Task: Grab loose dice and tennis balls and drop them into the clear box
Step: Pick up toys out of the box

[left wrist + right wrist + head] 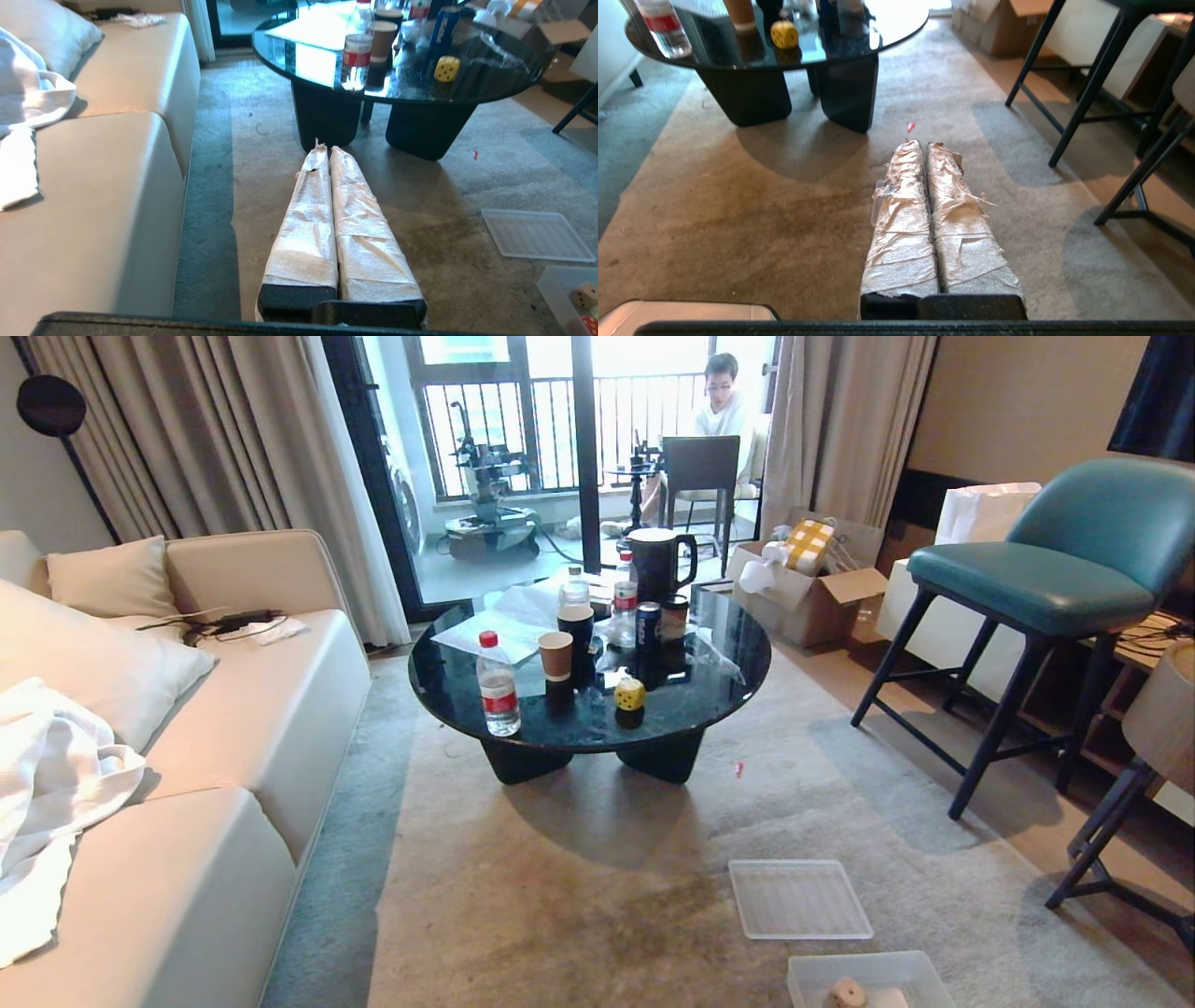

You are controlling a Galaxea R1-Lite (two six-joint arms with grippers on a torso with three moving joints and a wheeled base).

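Yellow with dark dots, one die (630,693) sits near the front edge of the round black table (728,681), well ahead of both pincers and below their level. Beside it on the glossy top stand a paper cup (555,656) and a water bottle (498,685), with cans and a dark jug (656,563) further back.

The clear box (803,980) rests on the rug off to the right of the left pincer (328,148), close to the robot; a tan die (585,295) and a red one (589,324) lie inside it. Its flat ribbed lid (798,898) lies on the rug just beyond the box, apart from it.

The left pincer hangs high over the rug, its wrapped fingers (308,224) pressed together and holding nothing, tips pointing toward the table's base. The right pincer (923,143) hangs the same way, fingers closed on nothing, with a small red scrap (910,126) on the rug just ahead of its tips.

A beige sofa (233,756) runs along the left pincer's outer side; a teal stool (1055,579) stands out past the right one. A person sits on the balcony far behind the table
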